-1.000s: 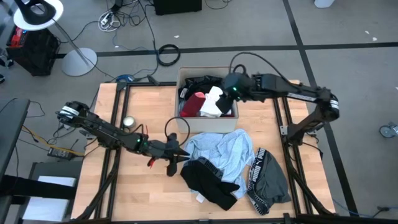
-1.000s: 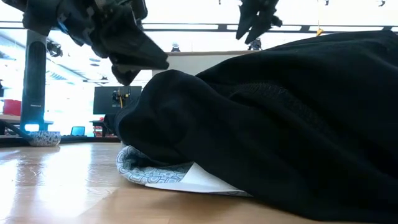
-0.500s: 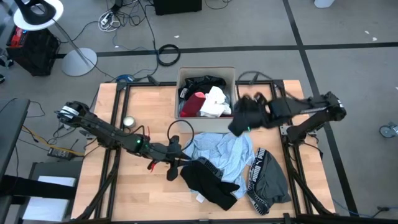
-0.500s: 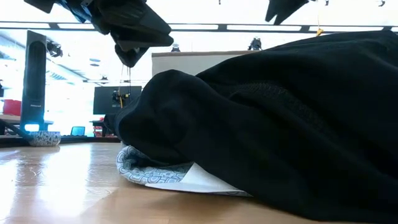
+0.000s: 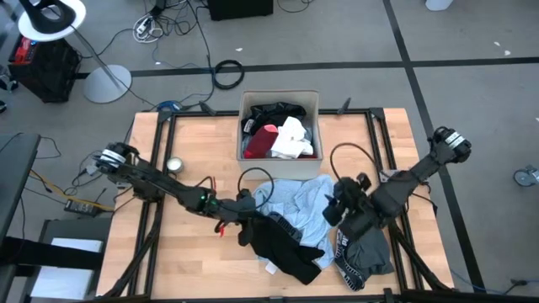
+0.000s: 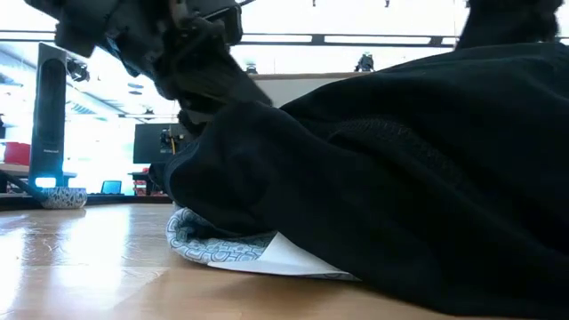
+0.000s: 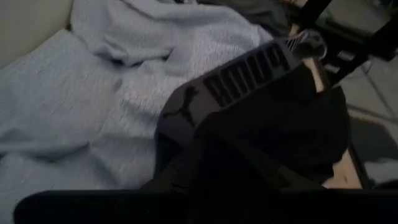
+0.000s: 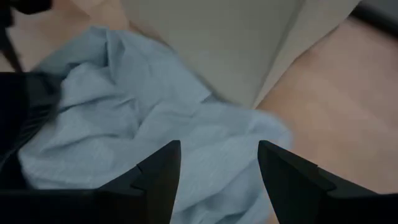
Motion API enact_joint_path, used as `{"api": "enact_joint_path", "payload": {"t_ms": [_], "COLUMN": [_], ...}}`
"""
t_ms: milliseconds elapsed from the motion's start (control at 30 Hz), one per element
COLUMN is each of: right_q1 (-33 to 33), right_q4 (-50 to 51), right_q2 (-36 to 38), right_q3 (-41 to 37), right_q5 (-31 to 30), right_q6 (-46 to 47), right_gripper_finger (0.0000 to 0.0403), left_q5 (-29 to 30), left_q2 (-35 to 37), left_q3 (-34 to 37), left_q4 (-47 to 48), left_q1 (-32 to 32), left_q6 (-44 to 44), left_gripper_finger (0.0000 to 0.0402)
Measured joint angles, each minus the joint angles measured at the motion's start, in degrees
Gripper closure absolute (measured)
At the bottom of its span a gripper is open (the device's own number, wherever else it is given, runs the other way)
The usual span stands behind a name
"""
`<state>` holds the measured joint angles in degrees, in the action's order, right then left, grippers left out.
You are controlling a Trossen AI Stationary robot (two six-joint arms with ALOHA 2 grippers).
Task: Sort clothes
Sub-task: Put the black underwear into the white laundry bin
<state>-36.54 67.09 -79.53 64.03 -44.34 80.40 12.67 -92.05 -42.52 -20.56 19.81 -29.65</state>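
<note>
Left gripper (image 5: 246, 229): at the black garment (image 5: 285, 246), fingers slightly open
Right gripper (image 8: 217, 163): fingers spread apart over the light blue shirt (image 5: 303, 206)
Grey shorts (image 5: 366, 244): on table (image 5: 168, 257), under right arm
Box (image 5: 313, 99): holds more clothes

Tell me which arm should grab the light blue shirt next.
Right, probably. The right claw is open and hangs well above the light blue shirt, facing the box. The left claw sits at the black garment instead.
</note>
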Motion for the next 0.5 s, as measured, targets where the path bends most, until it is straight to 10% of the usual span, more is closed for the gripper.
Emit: {"api": "enact_joint_path", "payload": {"t_ms": [500], "right_q1": [-4.73], "right_q4": [-9.84], "right_q2": [-0.02], "right_q3": [-7.70], "right_q5": [-3.10], "right_q6": [7.10], "right_gripper_finger": [0.0187], "left_q5": [-8.52], "left_q2": [-7.95], "left_q3": [-10.27], "left_q4": [-2.52], "left_q1": [-2.10], "left_q6": [7.54], "left_gripper_finger": [0.0399]}}
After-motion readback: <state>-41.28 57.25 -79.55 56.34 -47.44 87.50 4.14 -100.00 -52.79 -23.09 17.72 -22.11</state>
